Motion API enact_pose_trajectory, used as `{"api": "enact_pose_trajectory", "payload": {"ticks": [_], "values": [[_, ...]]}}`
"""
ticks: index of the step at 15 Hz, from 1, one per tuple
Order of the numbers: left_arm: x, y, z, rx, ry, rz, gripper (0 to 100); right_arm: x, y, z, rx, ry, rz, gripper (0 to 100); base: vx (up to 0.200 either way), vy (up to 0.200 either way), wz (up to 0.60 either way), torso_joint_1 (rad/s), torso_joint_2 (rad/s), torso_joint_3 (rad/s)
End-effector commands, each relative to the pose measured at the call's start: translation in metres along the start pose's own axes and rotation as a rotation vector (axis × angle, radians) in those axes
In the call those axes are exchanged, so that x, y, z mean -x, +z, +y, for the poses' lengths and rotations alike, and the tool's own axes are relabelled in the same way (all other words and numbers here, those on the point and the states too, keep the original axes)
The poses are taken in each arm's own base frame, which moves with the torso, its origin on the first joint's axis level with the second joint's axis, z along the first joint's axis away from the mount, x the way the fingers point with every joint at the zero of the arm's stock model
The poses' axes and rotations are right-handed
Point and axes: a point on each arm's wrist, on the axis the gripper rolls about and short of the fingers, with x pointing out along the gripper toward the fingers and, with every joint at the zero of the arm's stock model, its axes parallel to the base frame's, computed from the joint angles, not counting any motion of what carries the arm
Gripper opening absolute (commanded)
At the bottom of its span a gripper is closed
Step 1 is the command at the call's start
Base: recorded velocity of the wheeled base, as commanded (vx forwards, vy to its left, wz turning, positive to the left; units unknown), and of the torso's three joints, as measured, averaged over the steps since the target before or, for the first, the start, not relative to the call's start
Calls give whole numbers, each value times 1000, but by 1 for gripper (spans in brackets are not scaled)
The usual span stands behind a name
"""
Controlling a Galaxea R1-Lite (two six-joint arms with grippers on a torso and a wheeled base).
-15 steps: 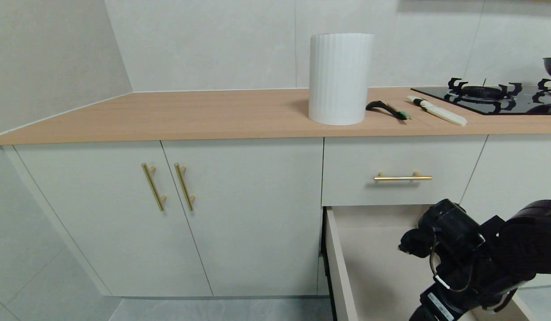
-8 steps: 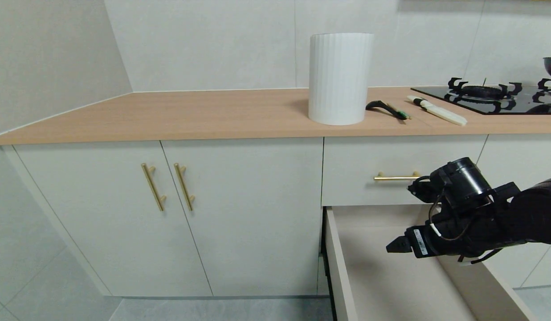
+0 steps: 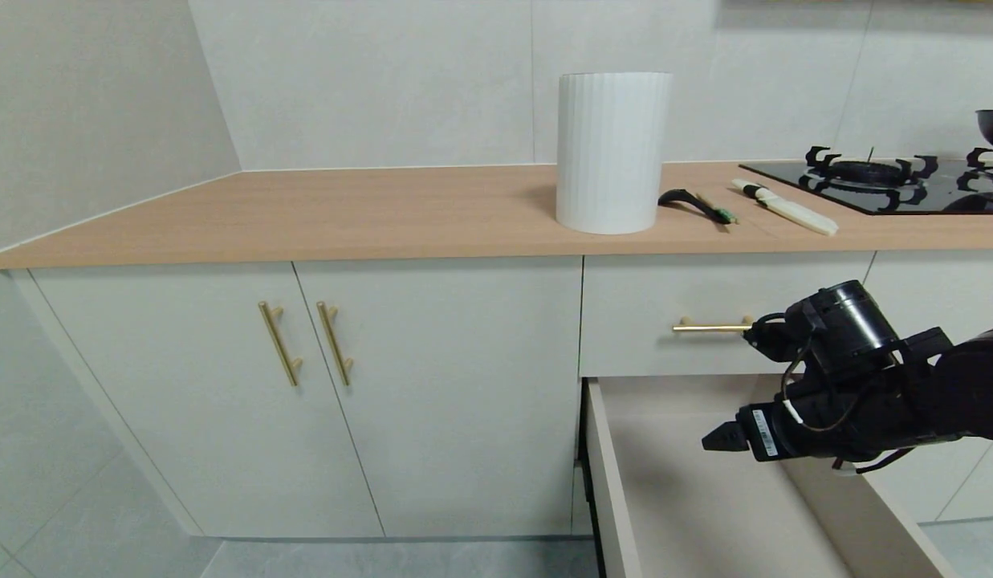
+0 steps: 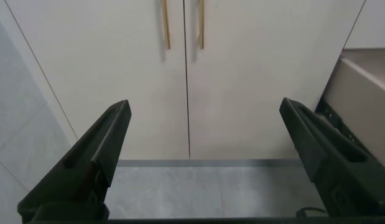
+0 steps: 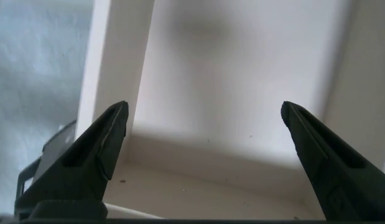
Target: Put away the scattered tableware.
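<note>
The left gripper (image 4: 204,155) faces the cupboard doors (image 4: 186,74), jaws wide. On the surface (image 3: 343,213), at the white canister's (image 3: 614,152) three o'clock, lie a black-handled tool (image 3: 693,205) and a pale knife (image 3: 785,207) (both probably light, stiff and slim, best pinched mid-handle). The right gripper (image 3: 716,440), jaws wide, hangs over the open drawer (image 3: 612,482).

The head camera stands back and high, facing forward and down over the countertop (image 3: 343,213) and the cabinet fronts. The left wrist camera sits low and near, facing the cabinet doors (image 4: 254,81) at left. The right wrist camera looks closely into the open drawer (image 5: 242,81) at right. The head view shares both.
</note>
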Motion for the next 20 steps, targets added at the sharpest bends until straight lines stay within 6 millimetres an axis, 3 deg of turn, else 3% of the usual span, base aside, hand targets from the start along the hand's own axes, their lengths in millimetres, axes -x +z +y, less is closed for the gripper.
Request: {"api": "enact_pose_trajectory", "payload": {"ticks": [1, 16, 20], "values": [[0, 0, 0, 0, 0, 2, 100, 0, 1, -2, -6, -11, -11, 100, 0, 0, 0, 85, -261, -281], [0, 0, 0, 0, 0, 0, 100, -1, 0, -3, 0, -43, -16, 100, 0, 0, 0, 154, -431, -274], [0, 0, 0, 0, 0, 0, 100, -13, 2, 21, 41, -76, -92, 100, 0, 0, 0, 22, -40, -29]]}}
